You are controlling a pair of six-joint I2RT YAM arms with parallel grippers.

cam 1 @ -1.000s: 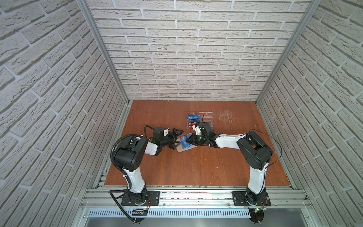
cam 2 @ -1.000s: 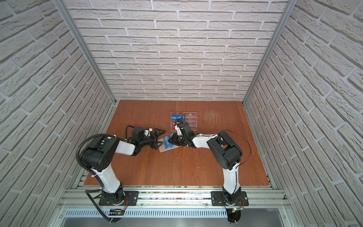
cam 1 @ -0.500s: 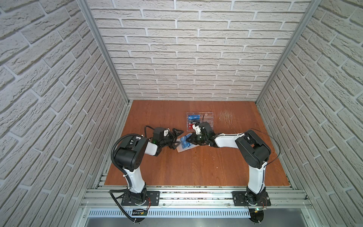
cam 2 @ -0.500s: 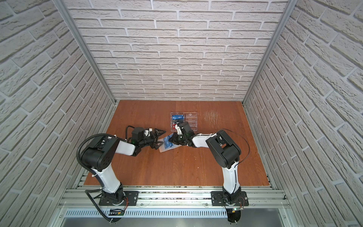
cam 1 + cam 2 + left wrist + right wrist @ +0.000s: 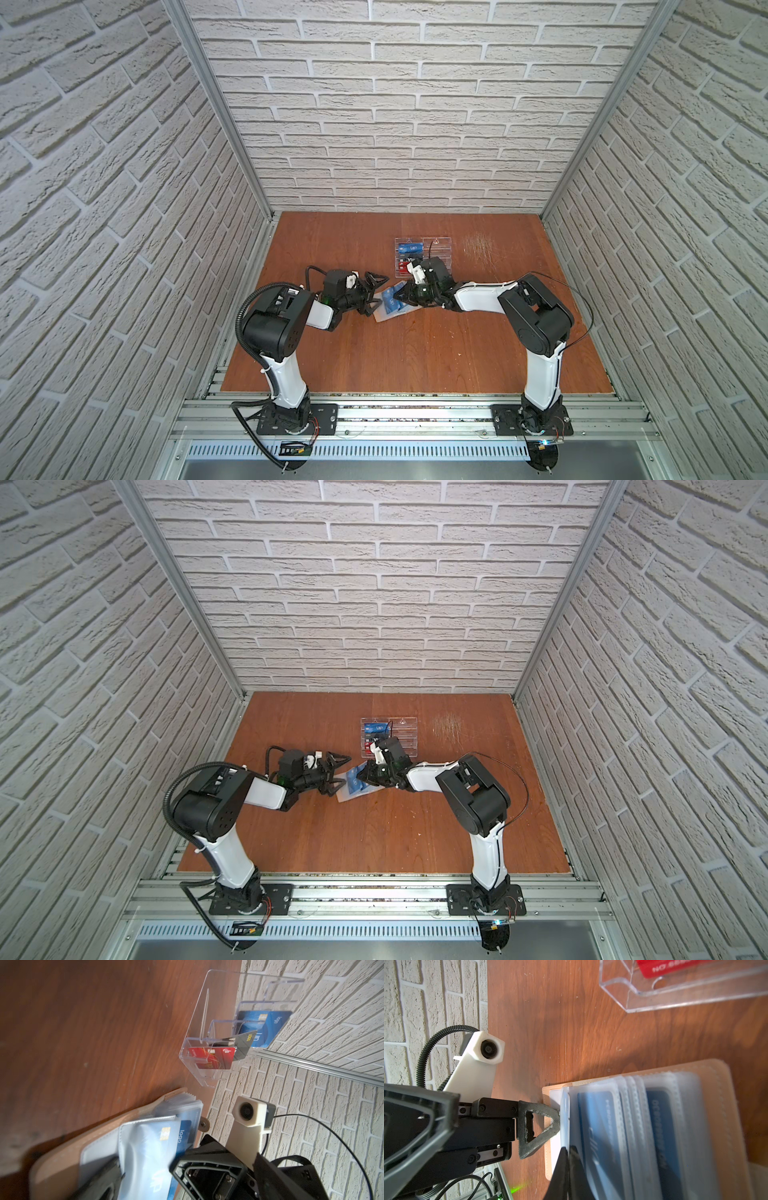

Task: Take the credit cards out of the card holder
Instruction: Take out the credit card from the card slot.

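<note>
Holder point(image 5: 385, 311): lies open on table point(image 5: 415, 353) between the 2 grippers, near rack point(image 5: 441, 249). Tan cover down, frosted sleeves fanned up.

Cards point(image 5: 600, 1126) in holder: you can count at least 2 blue ones inside sleeves in right wrist view. More may sit deeper in the stack; can't tell.

Rack contents: 1 blue card point(image 5: 268, 1028), 1 black card point(image 5: 245, 1045), 1 red card point(image 5: 212, 1057). The blue one prob. counts as already out.

R gripper point(image 5: 568, 1153): jaws together on a thin pale edge at the sleeves' open side. Card or sleeve, you can't tell. Left wrist view shows a dark-blue card corner poking past its sleeve mouth, right by this gripper.

L gripper point(image 5: 380, 293): jaws wide apart, nothing held. One fingertip point(image 5: 552, 1113) touches holder's edge; looks like bracing.

Status, est.: early to mid. 1 pull set up, not finished. At least 2 cards left in holder; each needs pull-out + drop-off.
</note>
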